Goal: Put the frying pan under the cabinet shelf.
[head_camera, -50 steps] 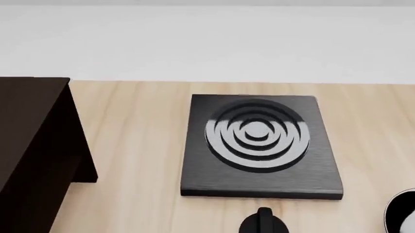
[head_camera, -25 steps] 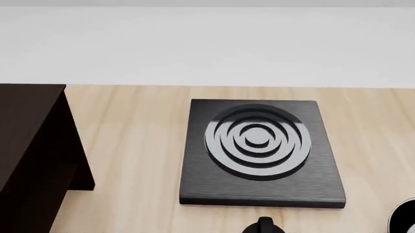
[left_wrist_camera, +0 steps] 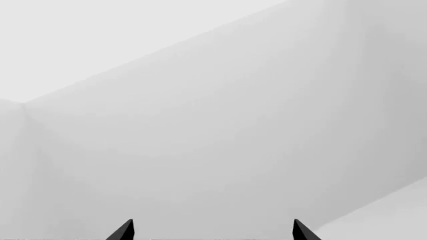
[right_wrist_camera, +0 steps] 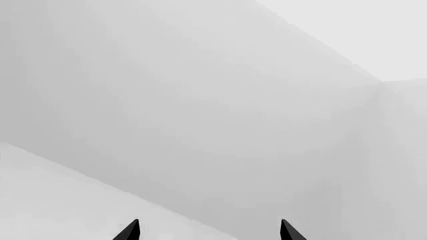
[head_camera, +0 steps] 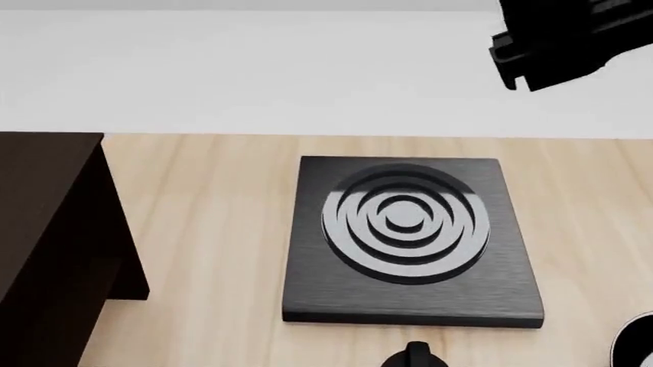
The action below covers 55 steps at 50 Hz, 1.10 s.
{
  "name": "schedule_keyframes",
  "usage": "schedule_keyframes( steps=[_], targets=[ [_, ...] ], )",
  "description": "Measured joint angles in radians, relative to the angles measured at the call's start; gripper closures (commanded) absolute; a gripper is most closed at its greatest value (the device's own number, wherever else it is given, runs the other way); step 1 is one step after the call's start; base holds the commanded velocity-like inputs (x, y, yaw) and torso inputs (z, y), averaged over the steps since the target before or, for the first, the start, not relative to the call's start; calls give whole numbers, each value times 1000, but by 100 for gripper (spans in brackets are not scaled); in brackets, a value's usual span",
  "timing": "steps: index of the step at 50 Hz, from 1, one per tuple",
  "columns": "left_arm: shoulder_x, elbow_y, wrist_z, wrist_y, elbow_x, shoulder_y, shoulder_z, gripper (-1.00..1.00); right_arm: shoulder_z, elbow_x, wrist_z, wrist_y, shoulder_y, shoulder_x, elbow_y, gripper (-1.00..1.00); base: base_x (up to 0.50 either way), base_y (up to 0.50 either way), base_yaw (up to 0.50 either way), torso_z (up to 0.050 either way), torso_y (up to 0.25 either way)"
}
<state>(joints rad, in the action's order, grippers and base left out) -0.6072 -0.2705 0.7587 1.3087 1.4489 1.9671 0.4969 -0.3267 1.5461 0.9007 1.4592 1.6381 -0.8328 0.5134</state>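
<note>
The cabinet shelf, a dark brown box, stands at the left of the wooden table. A curved dark rim is cut off by the lower right corner, and a small black knob-like shape pokes in at the bottom edge. Too little of either shows to tell whether it belongs to the frying pan. My left gripper and right gripper each show two tips wide apart, open and holding nothing, facing blank grey walls. A black part of my right arm hangs high at the top right of the head view.
A square black stove plate with concentric rings lies in the middle of the light wooden table. A white wall runs behind the table's far edge.
The head view first shifted, sliding the table scene slightly downward. Since half a second ago a black part of my right arm has come into the top right.
</note>
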Motion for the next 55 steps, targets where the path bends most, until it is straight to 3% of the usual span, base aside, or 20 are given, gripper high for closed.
schedule_keyframes(
  steps=[15, 26, 41, 55],
  targets=[
    [10, 7, -30, -37, -53, -28, 28, -100, 138, 266, 164, -91, -229, -209, 115, -100, 0, 0, 0, 0, 0],
    [12, 6, -52, -72, -89, -63, 44, -100, 411, 372, 206, -153, -563, -341, 205, -100, 0, 0, 0, 0, 0],
    [15, 15, -79, -116, -134, -103, 62, -100, 945, 526, 289, -29, -1009, -287, 249, -100, 0, 0, 0, 0, 0],
    [22, 27, -100, -141, -164, -123, 82, -100, 1236, 501, 234, 69, -1241, -202, 263, -100, 0, 0, 0, 0, 0]
  ],
)
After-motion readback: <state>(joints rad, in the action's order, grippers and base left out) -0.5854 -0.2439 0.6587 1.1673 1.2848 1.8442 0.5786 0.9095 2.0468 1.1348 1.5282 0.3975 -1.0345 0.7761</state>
